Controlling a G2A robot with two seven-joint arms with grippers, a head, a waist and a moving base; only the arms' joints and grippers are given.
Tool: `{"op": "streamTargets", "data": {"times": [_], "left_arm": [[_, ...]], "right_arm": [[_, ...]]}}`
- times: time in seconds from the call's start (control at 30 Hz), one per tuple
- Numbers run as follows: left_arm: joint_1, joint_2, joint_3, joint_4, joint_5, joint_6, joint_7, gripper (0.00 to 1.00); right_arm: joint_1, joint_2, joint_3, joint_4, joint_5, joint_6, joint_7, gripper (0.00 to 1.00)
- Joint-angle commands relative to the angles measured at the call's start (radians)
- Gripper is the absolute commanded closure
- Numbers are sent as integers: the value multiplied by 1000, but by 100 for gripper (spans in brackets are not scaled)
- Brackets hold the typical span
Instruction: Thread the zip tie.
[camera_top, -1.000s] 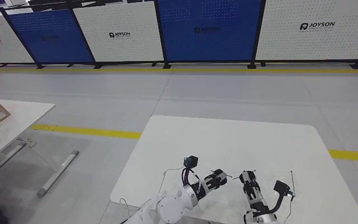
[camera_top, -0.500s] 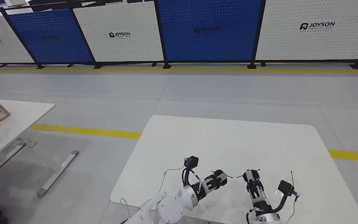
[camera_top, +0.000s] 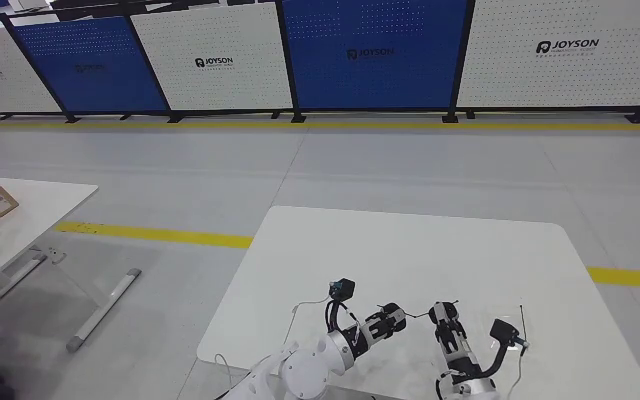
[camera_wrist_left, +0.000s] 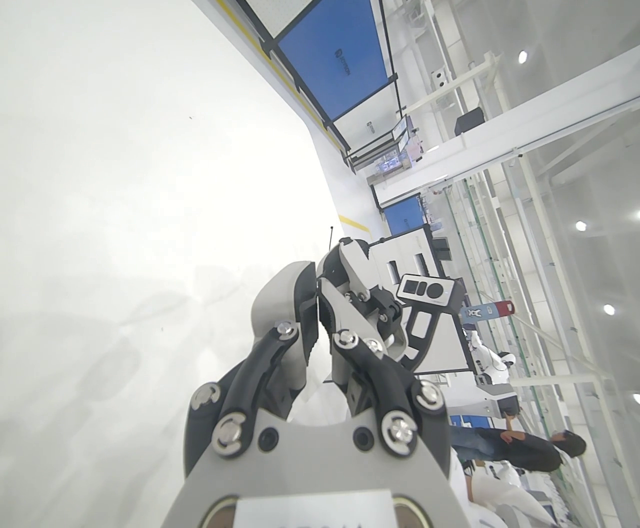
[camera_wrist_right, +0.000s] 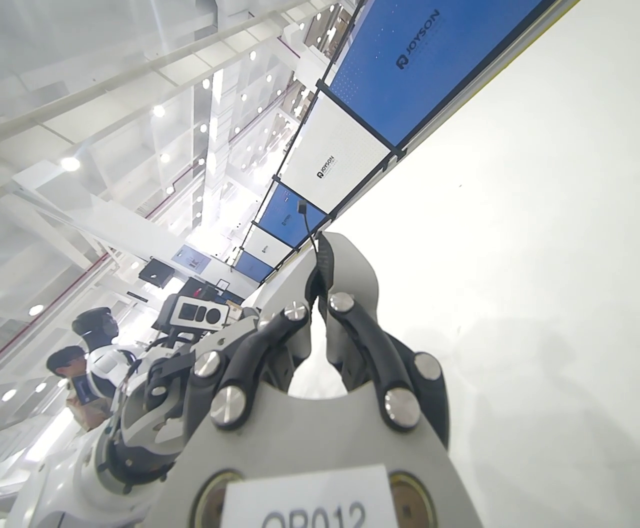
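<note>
Two zip ties sit clamped, one in each end effector (camera_wrist_right: 322, 250), likely aligned for threading.

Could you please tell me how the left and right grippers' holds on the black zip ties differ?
The grey-and-black left gripper pinches a thin black zip tie edge-on, the strip barely showing; the matching right gripper has its own tie's small square head sticking out beyond it. Seen from above, the left gripper points sideways toward the right gripper, which points away from the robot. Each is shut on its own tie, over the white table.
</note>
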Motion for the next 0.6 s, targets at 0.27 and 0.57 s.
{"op": "streamTargets", "data": {"times": [0.27, 0.57], "left_arm": [[0, 0, 0, 0, 0, 0, 0, 100], [0, 0, 0, 0, 0, 0, 0, 100]], "right_arm": [[4, -1, -8, 6, -9, 6, 10, 100], [7, -3, -16, 10, -12, 4, 15, 100]]}}
